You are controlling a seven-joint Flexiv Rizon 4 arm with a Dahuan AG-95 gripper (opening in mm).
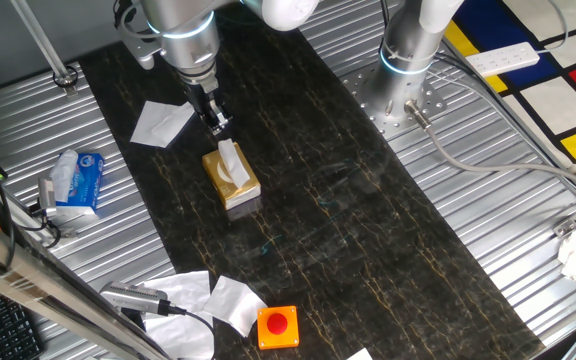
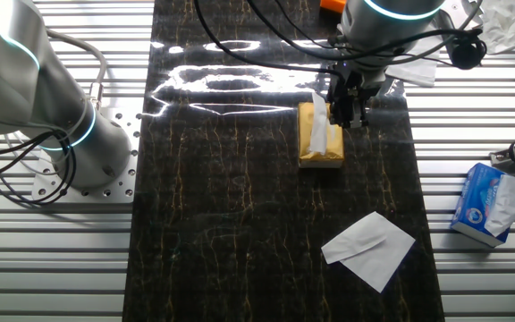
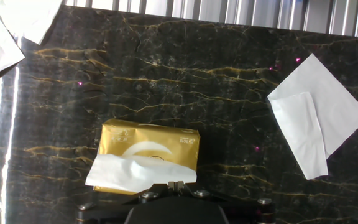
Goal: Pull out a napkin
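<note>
The tan-gold tissue box (image 1: 234, 186) lies on the dark marble mat; it also shows in the other fixed view (image 2: 322, 154) and the hand view (image 3: 148, 144). The white napkin (image 1: 230, 157) sticks out of its top slot as a creased tuft (image 2: 317, 125) and drapes over the near edge in the hand view (image 3: 135, 172). My gripper (image 1: 219, 122) hovers well above the box. Its fingertips (image 3: 176, 184) are pressed together with nothing visibly between them, well above the napkin.
A loose folded white sheet (image 1: 161, 122) lies on the mat (image 2: 369, 248) (image 3: 316, 118). A blue-and-white tissue packet (image 1: 76, 180) sits off the mat (image 2: 485, 204). More loose tissues (image 1: 208, 298) and an orange box with a red button (image 1: 278, 326) lie near the front. A second arm's base (image 1: 408, 60) stands at the back.
</note>
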